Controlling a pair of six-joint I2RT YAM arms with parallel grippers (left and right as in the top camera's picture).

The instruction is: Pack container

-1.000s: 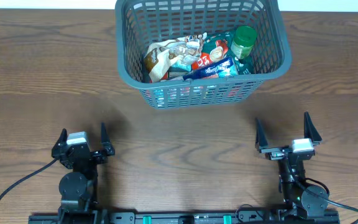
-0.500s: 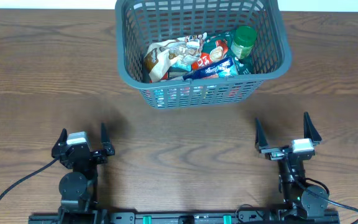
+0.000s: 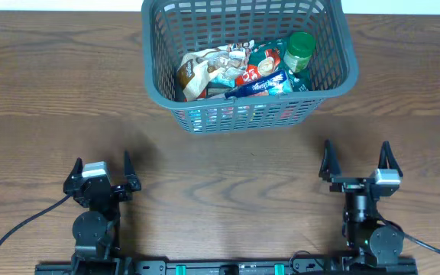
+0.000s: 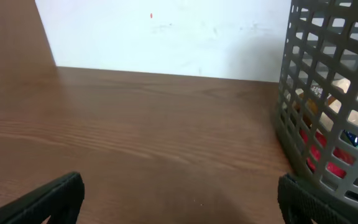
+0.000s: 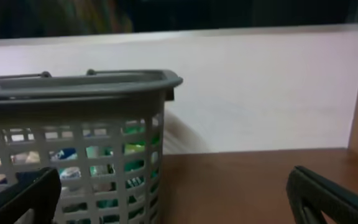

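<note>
Nearest, at the table's front edge: left gripper (image 3: 102,163) on the left, right gripper (image 3: 356,153) on the right. Both spread wide, both gripping nothing. Pointed away from the base, toward the far side.

Beyond them, a stretch of brown wood-grain table (image 3: 220,172).

Farther on, well apart from both grippers: the container (image 3: 235,116), upright on the table, at the far middle and a little right of centre. Dark grey plastic, far rim cut off by the top of the overhead view. Sides a lattice of upright slots, flaring outward toward the top. Thick rolled rim all round, seen as a heavy lip from the right wrist (image 5: 79,87). From the left wrist (image 4: 328,93), red, tan and teal showing through the slots.

Inside, crowded on the floor: crumpled packets (image 3: 231,70) in tan, red, teal and blue, overlapping one another. At the right end, a green-lidded jar (image 3: 300,46), touching the packets.
</note>
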